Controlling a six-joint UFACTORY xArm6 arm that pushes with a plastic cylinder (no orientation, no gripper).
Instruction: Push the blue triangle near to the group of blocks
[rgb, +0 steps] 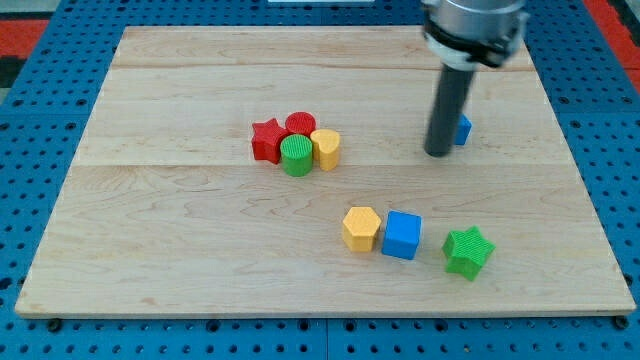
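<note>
My tip (437, 153) touching blue triangle's (462, 129) left; no gripper; no writing visible.

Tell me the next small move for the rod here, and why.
Probably a short detour first. My tip sits on the left of the small blue triangle block, which peeks out from behind the rod, while the cluster of red star, red round, green cylinder and yellow block lies further left. The tip should likely circle to the triangle's right side before pushing left.

A robotics lab bench: wooden board (200, 250) on blue perforated pegboard (30, 80), with small coloured test blocks.
</note>
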